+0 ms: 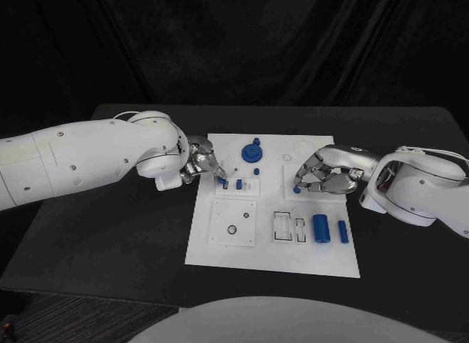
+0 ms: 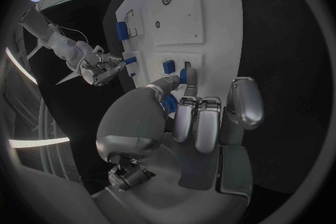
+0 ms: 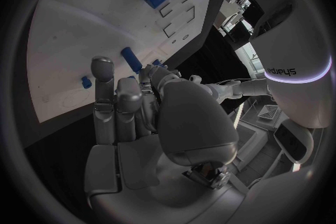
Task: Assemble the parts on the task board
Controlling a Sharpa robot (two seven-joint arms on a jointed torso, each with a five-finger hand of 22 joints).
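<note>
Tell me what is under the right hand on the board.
Under the right hand a small blue part shows at its fingertips, standing on the white board. The hand covers the board beneath it; anything else there cannot be seen.

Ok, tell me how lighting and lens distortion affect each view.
Head view: dim, black table swallows detail, task board bright. Left wrist view: fisheye bends the board's edges, soft glare on left hand. Right wrist view: same bending, right hand evenly lit.

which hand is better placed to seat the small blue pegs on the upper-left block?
Left. The left hand is right over the small blue pegs, fingertips at one in the left wrist view. The right hand sits across the task board.
</note>
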